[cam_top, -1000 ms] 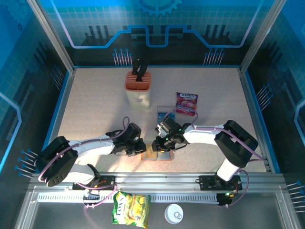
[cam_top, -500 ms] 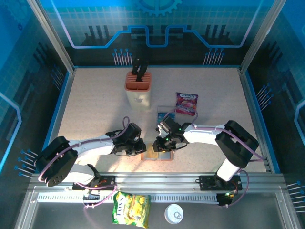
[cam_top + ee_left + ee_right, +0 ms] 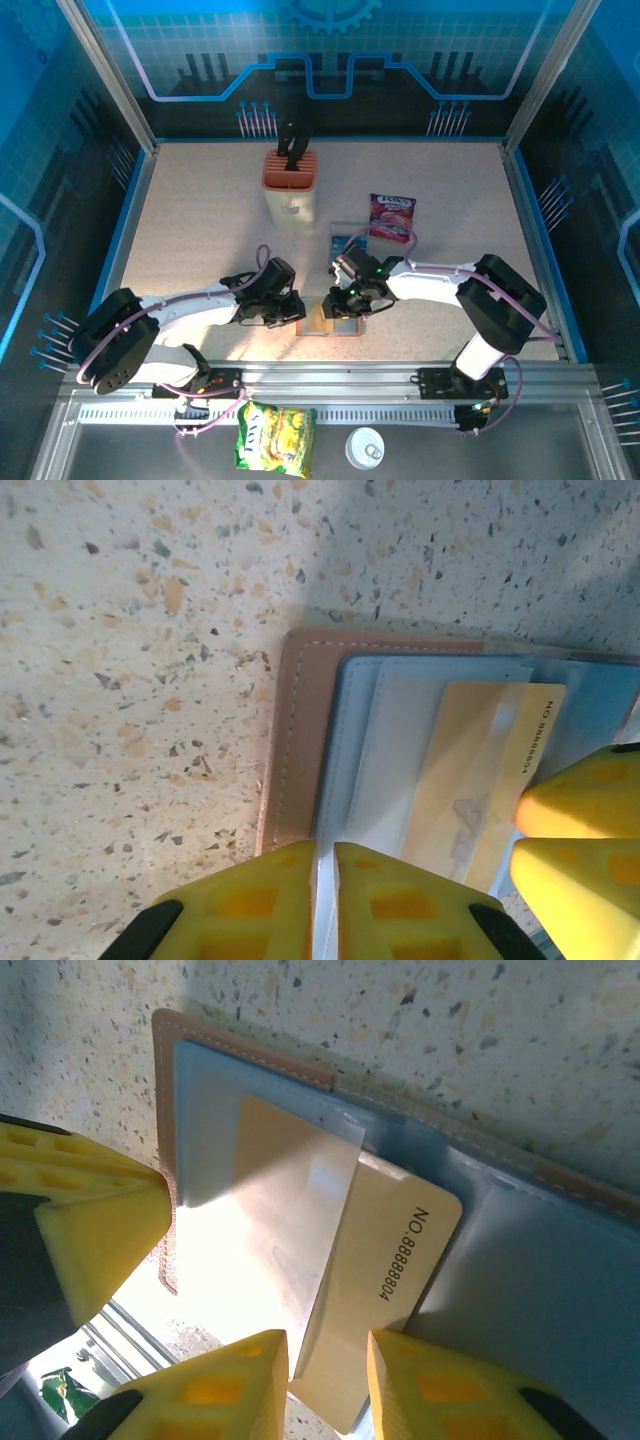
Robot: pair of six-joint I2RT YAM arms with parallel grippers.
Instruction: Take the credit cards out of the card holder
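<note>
Beige credit card (image 3: 400,1250) half out of card holder (image 3: 290,740); left gripper (image 3: 323,855) pinching holder edge; right gripper (image 3: 328,1360) straddling card, grip unclear. Risk: holder dragged by pocket friction.

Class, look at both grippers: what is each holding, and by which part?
The left gripper pinches the card holder by its left edge. The right gripper straddles the protruding end of the credit card; whether it is clamped cannot be told.

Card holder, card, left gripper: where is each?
Card holder (image 3: 297,730): left wrist view, brown stitched edge.
Card (image 3: 400,1280): right wrist view, printed exposed end.
Left gripper (image 3: 323,855): left wrist view, between the yellow fingertips.
</note>
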